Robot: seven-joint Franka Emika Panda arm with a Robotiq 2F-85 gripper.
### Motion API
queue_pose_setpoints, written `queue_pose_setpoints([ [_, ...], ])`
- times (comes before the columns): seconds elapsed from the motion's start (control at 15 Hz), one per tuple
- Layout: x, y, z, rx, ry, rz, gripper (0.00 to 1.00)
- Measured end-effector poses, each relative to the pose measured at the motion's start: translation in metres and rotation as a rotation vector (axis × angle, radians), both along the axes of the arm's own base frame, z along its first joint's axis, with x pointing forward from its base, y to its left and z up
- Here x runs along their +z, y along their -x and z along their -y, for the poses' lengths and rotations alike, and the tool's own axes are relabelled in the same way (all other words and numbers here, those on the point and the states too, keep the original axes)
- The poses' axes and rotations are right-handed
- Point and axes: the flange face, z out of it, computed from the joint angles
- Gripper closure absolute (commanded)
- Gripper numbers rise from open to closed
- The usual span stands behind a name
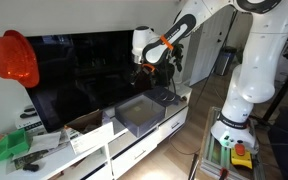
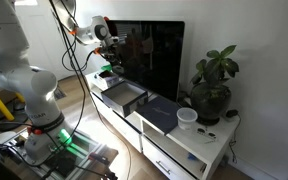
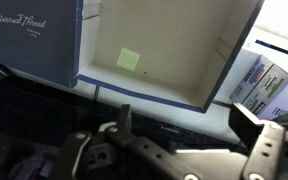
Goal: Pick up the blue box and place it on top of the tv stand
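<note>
The big black TV (image 1: 84, 80) fills the wall behind the counter (image 1: 144, 143), which is the long white tv stand, and the white arm (image 1: 249, 70) reaches in over it. In both exterior views the blue box (image 1: 142, 113) (image 2: 124, 97) sits flat on the counter top, mouth up, just in front of the screen, so the placing looks done to me. The tool (image 1: 156, 70) hangs above and a little behind the box, apart from it. In the wrist view the tool (image 3: 184, 128) shows its fingers spread wide with nothing between them. The step seems to call for a clean retreat: rise straight up before swinging away, keeping the spread fingers off the box rim and (more costly) off the screen close by. As for writing, the wrist view shows a slate-blue panel (image 3: 34, 40) with white script. Its first word reads "Universal"; the second reads "Thread". I cannot tell whether that panel belongs to the blue box. Beside it a pale inner face carries a small yellow-green label (image 3: 129, 58), blank as far as I can see. A printed packet (image 3: 269, 85) at the edge has lettering too small to read.
</note>
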Motion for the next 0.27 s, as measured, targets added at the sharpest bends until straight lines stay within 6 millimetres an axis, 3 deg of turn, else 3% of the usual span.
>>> queue_pose_setpoints([
  [0.27, 0.021, 0.013, 0.000, -0.027, -0.010, 0.027, 0.00],
])
